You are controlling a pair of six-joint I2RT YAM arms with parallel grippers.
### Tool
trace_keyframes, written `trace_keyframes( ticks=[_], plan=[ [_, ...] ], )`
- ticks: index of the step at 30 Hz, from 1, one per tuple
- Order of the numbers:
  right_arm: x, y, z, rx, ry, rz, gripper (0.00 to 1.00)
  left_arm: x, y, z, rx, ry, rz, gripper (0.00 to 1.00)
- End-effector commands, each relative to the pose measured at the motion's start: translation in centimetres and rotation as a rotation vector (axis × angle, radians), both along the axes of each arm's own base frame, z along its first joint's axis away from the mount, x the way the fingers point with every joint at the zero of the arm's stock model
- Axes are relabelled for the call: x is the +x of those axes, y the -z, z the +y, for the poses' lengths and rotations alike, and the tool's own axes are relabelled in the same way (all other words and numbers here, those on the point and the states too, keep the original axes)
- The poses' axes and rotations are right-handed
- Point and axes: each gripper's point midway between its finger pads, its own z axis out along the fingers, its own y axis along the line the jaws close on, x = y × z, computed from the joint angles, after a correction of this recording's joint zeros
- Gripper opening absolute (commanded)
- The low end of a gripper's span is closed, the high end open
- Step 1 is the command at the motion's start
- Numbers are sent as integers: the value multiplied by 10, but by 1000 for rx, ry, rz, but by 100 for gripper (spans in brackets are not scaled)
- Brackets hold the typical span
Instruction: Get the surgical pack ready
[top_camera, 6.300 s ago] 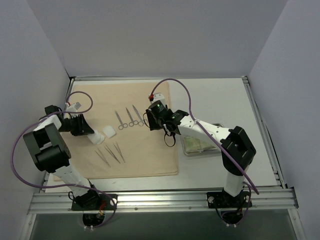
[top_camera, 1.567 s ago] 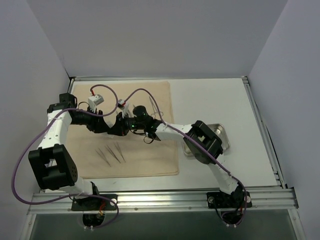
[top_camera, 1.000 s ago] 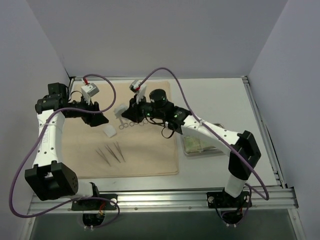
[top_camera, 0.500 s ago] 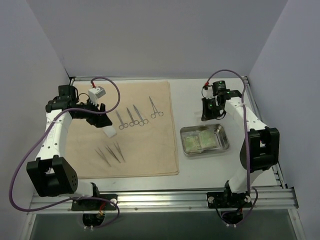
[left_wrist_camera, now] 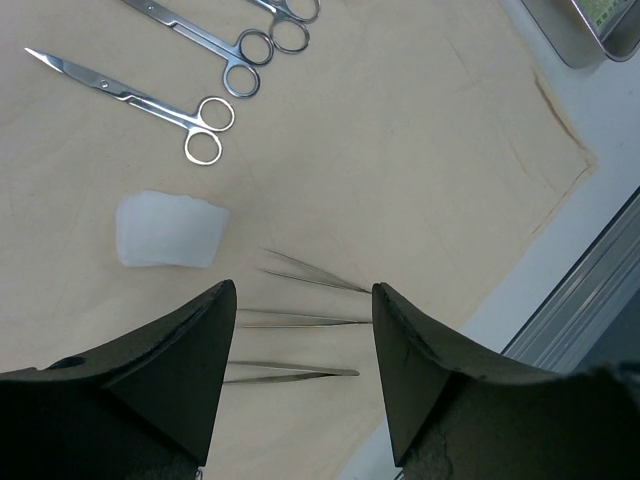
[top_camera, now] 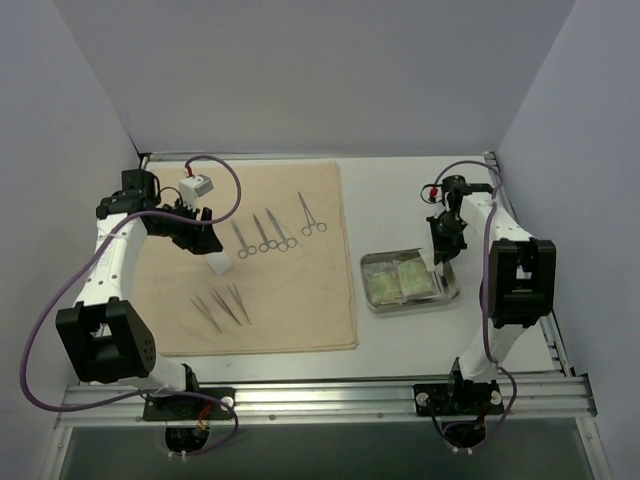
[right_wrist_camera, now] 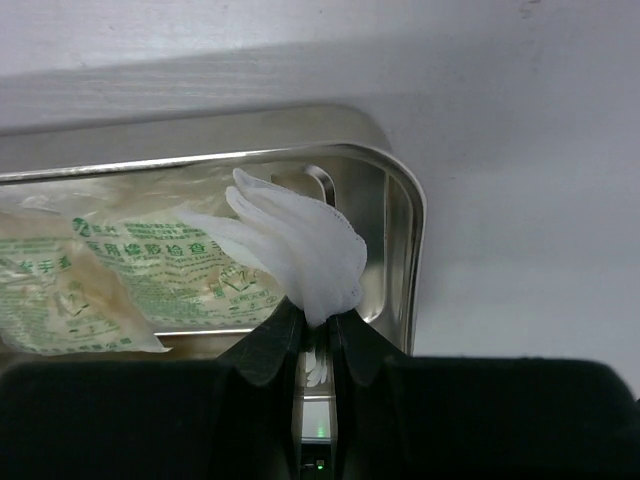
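Right wrist view: the right claw (right_wrist_camera: 318, 325) pinches a crumpled white gauze piece (right_wrist_camera: 300, 250) by one edge. Such a thin hold might slip, dropping it outside the small shiny steel tray (right_wrist_camera: 418, 240) just ahead; pale green packets (right_wrist_camera: 120, 270) lie left of the claw. The left claw (left_wrist_camera: 302, 295) gapes, empty, over thin steel tweezers (left_wrist_camera: 300, 320).

We look down from above and behind the arm bases (top_camera: 185, 400), taking in the whole table (top_camera: 400, 190). Our left wrist view hangs close over the beige cloth (left_wrist_camera: 420, 150) and tweezers (left_wrist_camera: 305, 321) — both also in the top view. Our right wrist view sits very near the steel tray (right_wrist_camera: 415, 230), low, facing its corner — likewise shared with the top.
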Motion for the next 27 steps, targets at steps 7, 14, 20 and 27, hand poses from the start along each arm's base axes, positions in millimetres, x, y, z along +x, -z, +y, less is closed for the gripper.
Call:
trace_keyframes(
  ticks=[7,14,20,27],
  plan=[
    [-18,21,-2,17,-23,146,0,13,-2,2,12,5,-39,65],
    [-17,34,-15,19,26,169,0,14,-2,2,9,5,-36,66],
    [-12,36,-23,-34,40,157,28,13,-2,1,6,5,-33,66],
    [-5,22,-25,-113,49,110,44,14,-3,1,4,3,-35,66]
  ],
)
